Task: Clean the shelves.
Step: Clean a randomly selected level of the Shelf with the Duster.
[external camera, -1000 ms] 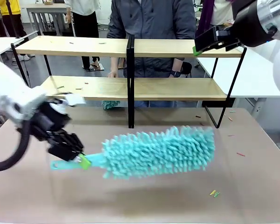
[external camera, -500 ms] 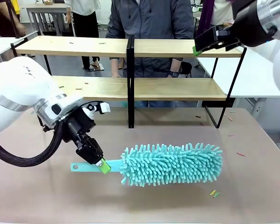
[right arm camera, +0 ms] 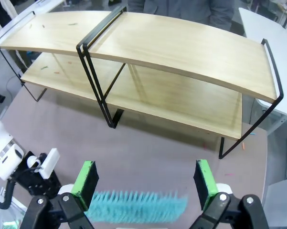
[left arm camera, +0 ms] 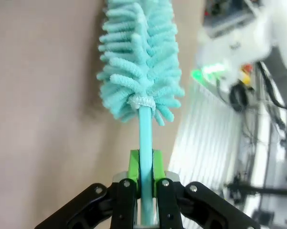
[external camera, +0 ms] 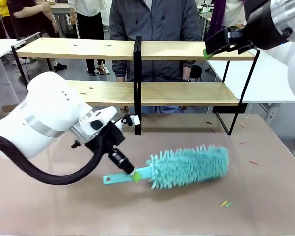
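Observation:
The shelves [external camera: 186, 50] are two tiers of light-wood boards in a thin black frame with a black centre post, standing across the table's far half; the shelves [right arm camera: 181, 47] fill the upper part of the right wrist view. A teal fluffy duster [external camera: 189, 165] hovers low over the table, tilted, its head to the right. My left gripper [external camera: 133, 174] is shut on the duster's flat teal handle; in the left wrist view the duster [left arm camera: 139, 57] runs straight out from the left gripper [left arm camera: 144, 171]. My right gripper [external camera: 206, 52] hangs high at the upper right, and the right gripper [right arm camera: 146, 183] stands open with nothing between its fingers.
A person in a grey jacket [external camera: 159, 29] stands behind the shelves. Small coloured scraps [external camera: 226, 203] lie on the brown table near its right front, and a few bits [external camera: 76, 45] rest on the top board. White tables [external camera: 270, 78] flank the area.
My left arm has swung to the right and rolled its wrist, carrying the duster rightward; the head now looks narrower and tilted. The right arm has not moved.

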{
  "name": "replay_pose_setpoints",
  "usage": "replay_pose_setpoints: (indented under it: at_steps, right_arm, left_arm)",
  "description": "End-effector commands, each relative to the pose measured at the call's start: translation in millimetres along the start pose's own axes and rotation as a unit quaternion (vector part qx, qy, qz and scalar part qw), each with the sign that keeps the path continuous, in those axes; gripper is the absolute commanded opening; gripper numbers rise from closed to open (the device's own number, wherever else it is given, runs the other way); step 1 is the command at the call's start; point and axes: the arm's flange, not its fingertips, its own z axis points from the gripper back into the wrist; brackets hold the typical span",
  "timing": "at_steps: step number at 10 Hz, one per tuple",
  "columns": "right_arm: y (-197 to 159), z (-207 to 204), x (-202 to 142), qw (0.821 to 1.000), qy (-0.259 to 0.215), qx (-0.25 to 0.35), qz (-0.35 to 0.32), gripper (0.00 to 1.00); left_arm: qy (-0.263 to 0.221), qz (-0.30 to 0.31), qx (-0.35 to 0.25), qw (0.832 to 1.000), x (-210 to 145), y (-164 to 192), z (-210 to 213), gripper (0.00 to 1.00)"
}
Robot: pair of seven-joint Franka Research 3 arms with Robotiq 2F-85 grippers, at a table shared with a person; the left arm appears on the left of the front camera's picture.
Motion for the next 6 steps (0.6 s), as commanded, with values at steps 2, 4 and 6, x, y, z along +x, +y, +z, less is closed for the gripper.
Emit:
replay_pose_setpoints:
  at_steps: [2,4,6]
  right_arm:
    - [0.1,-0.4,0.6,1.000,0.001,0.002,-0.001,1.00]
    - [0.1,-0.4,0.6,1.000,0.001,0.002,-0.001,1.00]
    - [0.1,-0.4,0.6,1.000,0.001,0.002,-0.001,1.00]
  left_arm:
    - [-0.107,0.097,0.111,0.983,43.9,20.3,-16.8,0.13]
    - [-0.126,0.125,0.121,0.977,54.8,31.2,-18.9,0.13]
    - [-0.113,0.111,0.117,0.980,48.4,33.1,-6.8,0.13]
